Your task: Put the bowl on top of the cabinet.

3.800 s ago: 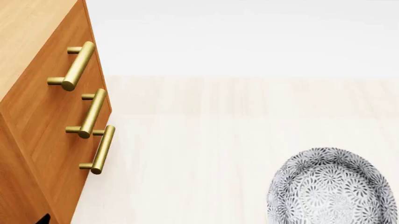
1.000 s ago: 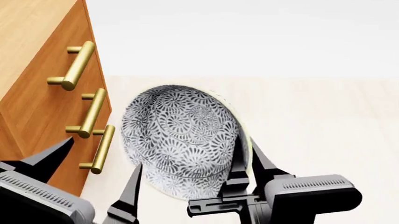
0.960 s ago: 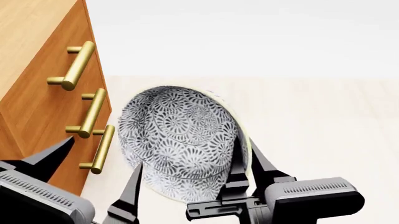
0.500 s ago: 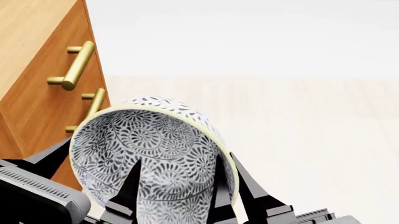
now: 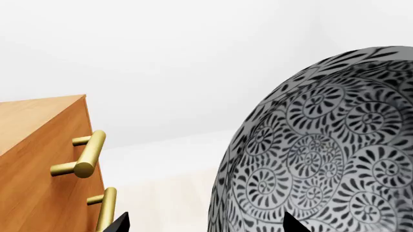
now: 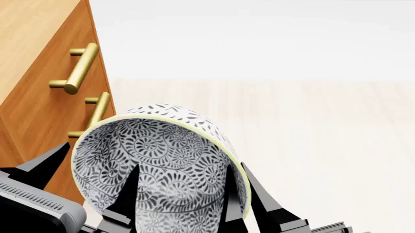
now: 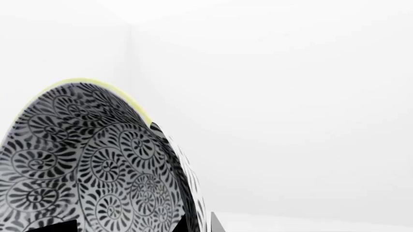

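Currently the bowl (image 6: 159, 165) hangs in mid-air at lower left-centre of the head view, tipped so its patterned inside faces the camera and its pale rim arcs across the top and down the right side. Right gripper (image 6: 237, 204), lower centre: one dark finger lies inside the wall, one outside, pinching the rim on the bowl's right; the rim grip likely explains the tilt. Left gripper (image 6: 87, 182), lower left: jaws spread wide, one finger (image 6: 45, 165) beside the cabinet front, the other over the bowl's interior. It appears to clamp nothing, perhaps just steadying.

Cabinet (image 6: 39, 97) fills the frame's left edge, orange-brown front with brass bar handles (image 6: 79, 68), lighter top at upper left. Bowl sits just beside the drawer front, clearly not on the top.

Left wrist view: bowl's patterned inside (image 5: 322, 154) at right, cabinet corner (image 5: 38, 164) at left, pale gap between. Judgement: lift and leftward carry remain.
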`<state>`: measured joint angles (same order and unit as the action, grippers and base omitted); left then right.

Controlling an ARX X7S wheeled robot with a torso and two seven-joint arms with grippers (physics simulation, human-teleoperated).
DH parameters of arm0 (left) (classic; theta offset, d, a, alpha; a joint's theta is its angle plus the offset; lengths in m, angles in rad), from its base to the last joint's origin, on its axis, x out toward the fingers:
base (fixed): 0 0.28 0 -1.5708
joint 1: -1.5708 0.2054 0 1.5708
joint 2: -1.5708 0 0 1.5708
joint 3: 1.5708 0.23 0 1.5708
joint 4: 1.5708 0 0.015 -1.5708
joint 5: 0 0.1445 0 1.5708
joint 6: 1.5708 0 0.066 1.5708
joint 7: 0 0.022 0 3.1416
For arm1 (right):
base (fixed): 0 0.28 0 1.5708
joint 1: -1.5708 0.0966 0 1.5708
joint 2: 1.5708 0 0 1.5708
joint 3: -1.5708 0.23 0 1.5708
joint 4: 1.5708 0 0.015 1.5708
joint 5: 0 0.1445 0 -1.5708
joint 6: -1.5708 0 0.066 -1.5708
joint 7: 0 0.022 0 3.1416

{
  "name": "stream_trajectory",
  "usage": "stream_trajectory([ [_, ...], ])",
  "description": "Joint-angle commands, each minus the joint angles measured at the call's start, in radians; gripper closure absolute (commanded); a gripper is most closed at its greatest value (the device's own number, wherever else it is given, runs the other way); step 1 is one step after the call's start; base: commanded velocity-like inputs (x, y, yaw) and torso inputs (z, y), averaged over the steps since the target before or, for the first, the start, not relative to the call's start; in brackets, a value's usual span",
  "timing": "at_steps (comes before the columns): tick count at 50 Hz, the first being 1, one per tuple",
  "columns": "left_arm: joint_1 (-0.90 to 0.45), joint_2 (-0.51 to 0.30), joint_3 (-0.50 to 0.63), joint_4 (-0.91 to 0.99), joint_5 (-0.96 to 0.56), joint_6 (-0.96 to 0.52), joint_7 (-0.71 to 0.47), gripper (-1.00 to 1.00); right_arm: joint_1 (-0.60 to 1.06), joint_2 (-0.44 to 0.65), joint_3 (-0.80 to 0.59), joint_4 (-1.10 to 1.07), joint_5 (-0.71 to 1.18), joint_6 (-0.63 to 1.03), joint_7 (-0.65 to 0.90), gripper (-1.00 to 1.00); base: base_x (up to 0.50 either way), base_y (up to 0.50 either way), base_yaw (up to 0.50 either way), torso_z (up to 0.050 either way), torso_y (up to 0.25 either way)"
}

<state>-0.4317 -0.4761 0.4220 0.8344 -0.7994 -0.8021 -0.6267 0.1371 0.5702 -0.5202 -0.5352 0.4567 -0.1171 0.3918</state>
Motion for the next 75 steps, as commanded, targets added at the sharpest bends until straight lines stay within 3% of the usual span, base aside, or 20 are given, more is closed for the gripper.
stream_trajectory([
  [1,0.010,-0.011,0.020,0.002,0.047,0.018,-0.006,-1.00,0.004,-0.001,0.006,-0.005,-0.014,0.000,0.003,1.00,0.00,0.00,0.00,0.000,0.000],
  [8,0.012,-0.019,0.038,0.002,0.072,0.032,0.002,-1.00,0.000,-0.002,0.007,0.002,-0.014,-0.007,0.003,1.00,0.00,0.00,0.00,0.000,0.000],
  [9,0.013,-0.019,0.037,0.003,0.077,0.032,-0.003,1.00,0.000,-0.002,0.007,0.002,-0.013,-0.006,0.004,1.00,0.00,0.00,0.00,0.000,0.000],
  [31,0.021,-0.024,0.051,-0.006,0.086,0.053,0.006,1.00,0.001,-0.005,0.010,0.017,-0.013,-0.007,0.011,1.00,0.00,0.00,0.00,0.000,0.000],
  [40,-0.007,-0.021,0.050,0.031,0.058,0.017,-0.018,1.00,0.022,0.005,0.021,-0.005,0.010,0.073,0.056,1.00,0.00,0.00,0.00,0.000,0.000],
  [41,-0.007,-0.021,0.050,0.031,0.058,0.017,-0.019,1.00,0.022,0.004,0.021,-0.004,0.010,0.072,0.056,-1.00,0.00,0.00,0.00,0.000,0.000],
  [75,-0.069,0.011,0.108,-0.057,0.092,0.010,0.002,1.00,0.015,0.012,0.028,0.036,0.041,0.070,0.047,-1.00,0.00,0.00,0.00,0.000,0.000],
])
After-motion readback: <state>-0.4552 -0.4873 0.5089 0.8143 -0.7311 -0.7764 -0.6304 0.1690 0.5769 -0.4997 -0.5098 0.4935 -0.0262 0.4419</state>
